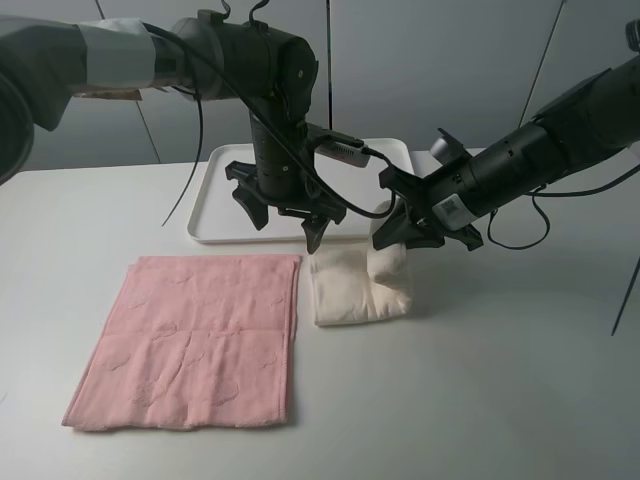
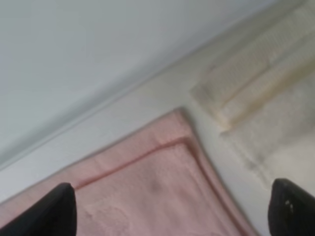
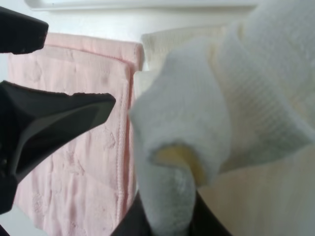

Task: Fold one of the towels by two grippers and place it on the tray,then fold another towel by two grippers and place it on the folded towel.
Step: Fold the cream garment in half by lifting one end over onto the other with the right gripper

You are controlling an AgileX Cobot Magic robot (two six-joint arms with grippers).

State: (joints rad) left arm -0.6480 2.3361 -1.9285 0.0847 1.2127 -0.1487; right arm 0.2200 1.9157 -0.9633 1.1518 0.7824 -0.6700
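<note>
Two towels lay on the white table, in front of the white tray. The pink towel was spread flat. Just beside it sat the cream towel, folded and not yet on the tray. The right pincer was clenched on a bunched, lifted corner of the cream cloth. The left pincer hung spread wide near the gap between the towels, grasping nothing. The left was moving away from the cream towel, and the right was about to let go. A small white label on the right arm was unreadable.
</note>
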